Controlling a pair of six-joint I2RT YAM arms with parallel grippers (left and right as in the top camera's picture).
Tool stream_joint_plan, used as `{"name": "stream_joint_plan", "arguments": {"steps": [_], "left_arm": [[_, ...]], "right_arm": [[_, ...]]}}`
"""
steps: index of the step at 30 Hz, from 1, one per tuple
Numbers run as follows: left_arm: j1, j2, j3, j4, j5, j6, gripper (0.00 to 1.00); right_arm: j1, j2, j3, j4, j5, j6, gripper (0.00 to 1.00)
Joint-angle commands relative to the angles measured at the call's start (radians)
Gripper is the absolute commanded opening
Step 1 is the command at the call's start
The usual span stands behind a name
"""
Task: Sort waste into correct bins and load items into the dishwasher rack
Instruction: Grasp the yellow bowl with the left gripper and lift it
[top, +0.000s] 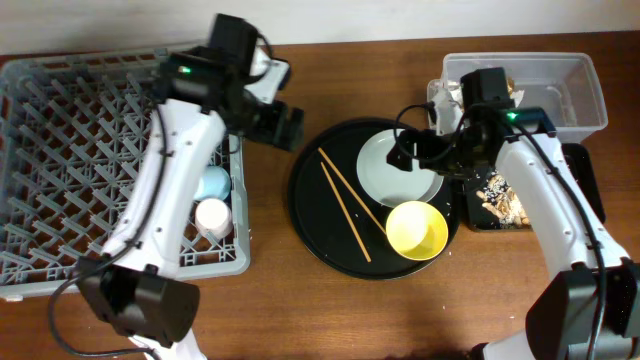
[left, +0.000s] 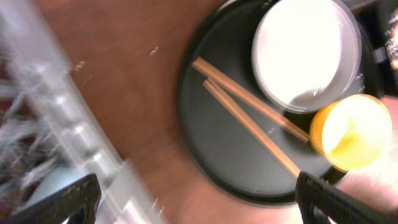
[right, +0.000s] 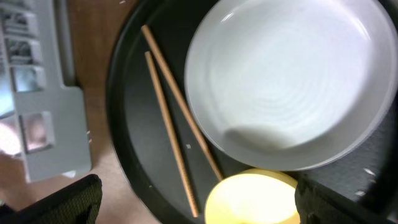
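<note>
Plate, judged stiff, slick, breakable; best pinched at its raised rim. Left fingers and right fingers spread wide, empty.

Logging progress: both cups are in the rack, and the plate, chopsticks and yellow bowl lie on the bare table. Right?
Not the bare table: overhead shows the plate, chopsticks and yellow bowl on the round black tray. Both cups are in the rack.

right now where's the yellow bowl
Overhead, the yellow bowl sits at the lower right of the round black tray, just below the plate and right of the chopsticks.
</note>
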Motion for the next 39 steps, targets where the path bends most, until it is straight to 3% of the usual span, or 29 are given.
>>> {"name": "stream_joint_plan", "arguments": {"steps": [1, 4, 8, 10, 13, 15, 18, 19, 21, 26, 29, 35, 39], "left_arm": [[-0.067, 0.064, -0.082, 0.091, 0.029, -0.127, 0.99], [-0.122, 0.142, -0.107, 0.113, 0.128, -0.15, 0.99], [-0.257, 0.198, -0.111, 0.119, 0.156, -0.151, 0.98], [-0.323, 0.23, -0.111, 0.153, 0.285, -0.152, 0.98], [-0.385, 0.282, -0.111, 0.186, 0.255, -0.165, 0.99], [-0.418, 0.333, -0.111, 0.196, 0.15, -0.266, 0.99], [-0.455, 0.393, -0.111, 0.225, 0.127, -0.293, 0.98], [-0.463, 0.402, -0.111, 0.226, 0.12, -0.293, 0.92], [-0.474, 0.413, -0.111, 0.229, 0.113, -0.293, 0.67], [-0.485, 0.433, -0.111, 0.253, 0.113, -0.293, 0.3], [-0.485, 0.433, -0.11, 0.261, 0.113, -0.293, 0.02], [-0.478, 0.425, -0.008, 0.144, 0.095, -0.257, 0.01], [-0.431, 0.348, 0.173, -0.039, -0.102, -0.208, 0.01]], "right_arm": [[-0.019, -0.058, 0.004, -0.058, 0.117, 0.021, 0.95], [-0.026, -0.134, 0.004, -0.137, 0.29, 0.121, 0.92], [-0.138, -0.281, 0.004, -0.143, 0.296, 0.192, 0.92], [-0.219, -0.331, 0.004, -0.159, 0.296, 0.192, 0.93], [-0.309, -0.346, 0.004, -0.203, 0.293, 0.191, 0.92], [-0.333, -0.344, 0.004, -0.22, 0.293, 0.191, 0.92], [-0.339, -0.344, 0.004, -0.218, 0.293, 0.192, 0.92], [-0.339, -0.344, 0.004, -0.218, 0.293, 0.191, 0.92], [-0.339, -0.344, 0.004, -0.218, 0.293, 0.191, 0.92], [-0.339, -0.344, 0.004, -0.217, 0.293, 0.191, 0.92], [-0.339, -0.344, 0.004, -0.217, 0.293, 0.191, 0.93], [-0.339, -0.344, 0.004, -0.217, 0.293, 0.191, 0.98], [-0.339, -0.344, 0.004, -0.217, 0.292, 0.191, 0.98]]}}
